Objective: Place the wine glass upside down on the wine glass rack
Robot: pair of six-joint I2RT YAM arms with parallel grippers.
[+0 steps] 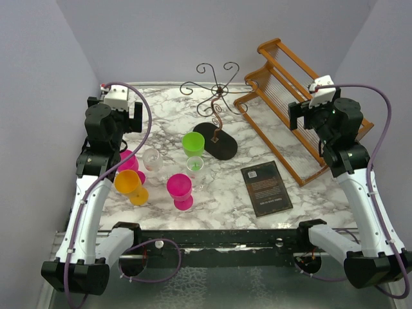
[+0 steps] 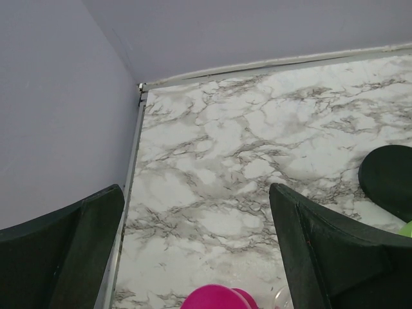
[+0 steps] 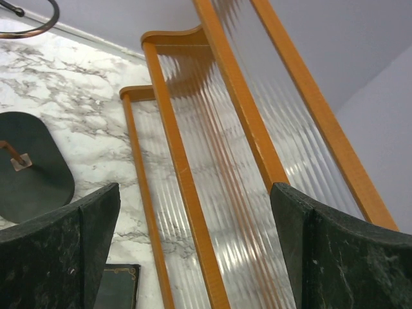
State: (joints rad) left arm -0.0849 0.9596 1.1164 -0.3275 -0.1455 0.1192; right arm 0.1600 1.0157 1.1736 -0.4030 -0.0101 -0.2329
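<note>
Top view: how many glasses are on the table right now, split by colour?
Magenta glasses: 2
Orange glass: 1
Green glass: 1
Clear glasses: 2
Total: 6

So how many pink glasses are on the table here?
2. One pink glass sits far left, partly behind the left arm; the other stands front centre beside the orange glass. More may be hidden.
</note>
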